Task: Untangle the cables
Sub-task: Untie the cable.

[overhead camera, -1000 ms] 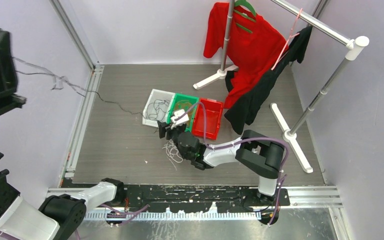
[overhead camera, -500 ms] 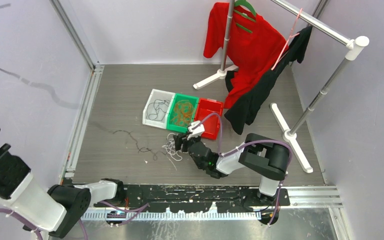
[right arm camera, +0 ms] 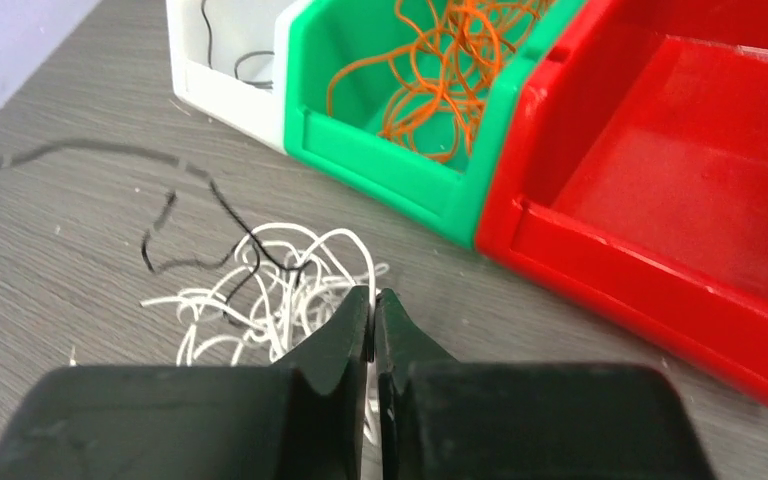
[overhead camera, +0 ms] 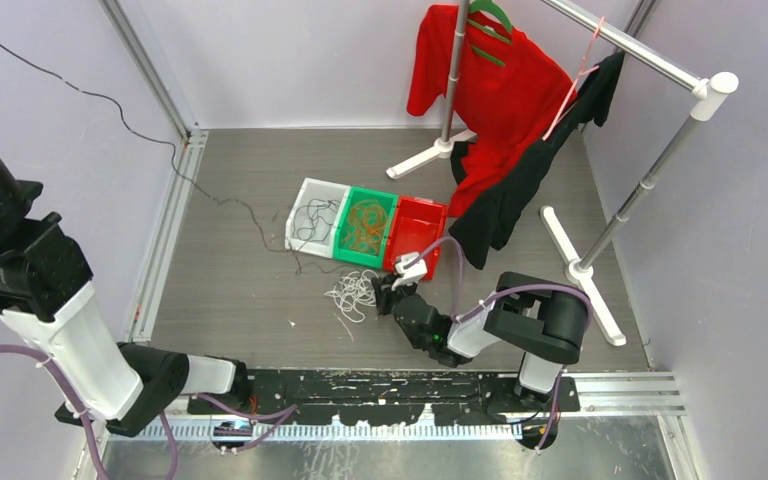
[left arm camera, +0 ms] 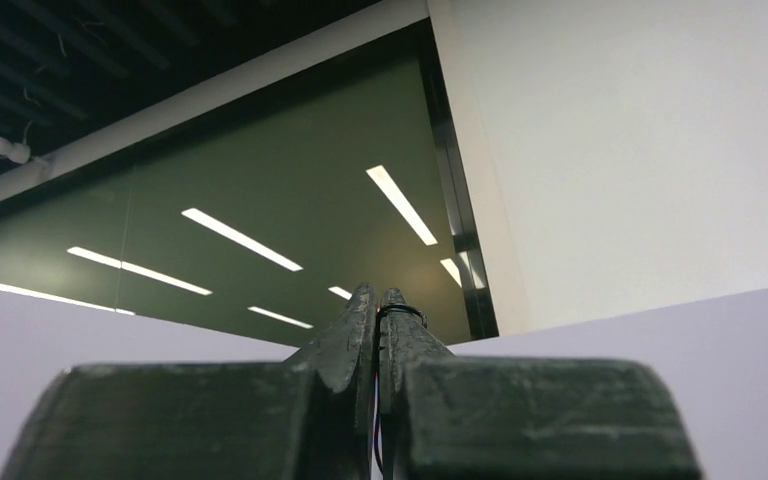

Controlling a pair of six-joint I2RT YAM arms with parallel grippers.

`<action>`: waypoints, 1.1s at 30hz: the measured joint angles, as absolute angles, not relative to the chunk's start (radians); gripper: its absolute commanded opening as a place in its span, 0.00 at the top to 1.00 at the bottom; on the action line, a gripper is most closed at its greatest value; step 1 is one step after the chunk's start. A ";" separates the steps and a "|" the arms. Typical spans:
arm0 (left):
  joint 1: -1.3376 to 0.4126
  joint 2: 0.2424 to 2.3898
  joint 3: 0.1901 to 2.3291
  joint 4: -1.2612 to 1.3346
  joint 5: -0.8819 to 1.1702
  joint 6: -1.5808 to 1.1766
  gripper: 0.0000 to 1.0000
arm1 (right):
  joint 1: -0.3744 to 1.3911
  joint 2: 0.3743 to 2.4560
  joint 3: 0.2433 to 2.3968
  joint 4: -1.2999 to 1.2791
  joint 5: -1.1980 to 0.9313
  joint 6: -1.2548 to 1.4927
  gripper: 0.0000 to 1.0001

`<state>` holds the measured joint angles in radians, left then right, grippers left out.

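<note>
The left gripper (left arm camera: 377, 300) is clenched on the thin black cable (right arm camera: 228, 208); the right gripper (right arm camera: 372, 298) is clenched at the white curly cable pile (right arm camera: 260, 300) on the tabletop (overhead camera: 230, 310); the crossing black strand may drag that pile.

Entry: nothing legible in any view. White bin (right arm camera: 225, 90), green bin (right arm camera: 370, 150) and red bin (right arm camera: 610, 270) show plain walls.

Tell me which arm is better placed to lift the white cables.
Right. The right tool is shut on the white cables beside the red bin; the left tool holds a black cable high up.
</note>
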<state>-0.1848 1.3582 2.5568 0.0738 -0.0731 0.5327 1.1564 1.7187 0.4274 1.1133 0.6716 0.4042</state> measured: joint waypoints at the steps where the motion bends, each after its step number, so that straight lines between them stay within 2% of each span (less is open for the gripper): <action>1: -0.185 1.364 2.559 0.084 -0.068 0.541 1.00 | 1.159 1.719 0.415 1.116 0.675 0.407 0.98; 5: -0.184 1.392 2.582 0.130 -0.042 0.583 1.00 | 1.185 1.709 0.366 1.121 0.720 0.414 0.99; 6: -0.184 1.395 2.584 0.140 -0.036 0.591 1.00 | 1.195 1.698 0.353 1.118 0.741 0.412 0.96; 8: -0.184 1.396 2.584 0.149 -0.030 0.601 1.00 | 1.208 1.654 0.327 1.108 0.773 0.400 0.66; 9: -0.184 1.396 2.584 0.153 -0.027 0.606 1.00 | 1.212 1.626 0.317 1.103 0.780 0.397 0.57; 11: -0.183 1.392 2.580 0.156 -0.022 0.608 1.00 | 1.220 1.528 0.305 1.054 0.778 0.364 0.45; 14: -0.183 1.353 2.519 0.150 -0.006 0.607 1.00 | 1.232 1.369 0.347 0.949 0.743 0.309 0.36; 18: -0.183 1.305 2.438 0.135 0.017 0.606 1.00 | 1.243 1.253 0.498 0.826 0.606 0.239 0.31; 21: -0.183 1.293 2.413 0.115 0.031 0.605 1.00 | 1.248 1.240 0.614 0.759 0.480 0.214 0.30; 27: -0.183 1.292 2.397 0.072 0.049 0.606 1.00 | 1.280 1.283 0.765 0.637 0.224 0.187 0.28; 33: -0.183 1.289 2.395 0.052 0.058 0.606 1.00 | 1.290 1.399 0.837 0.535 0.144 0.146 0.32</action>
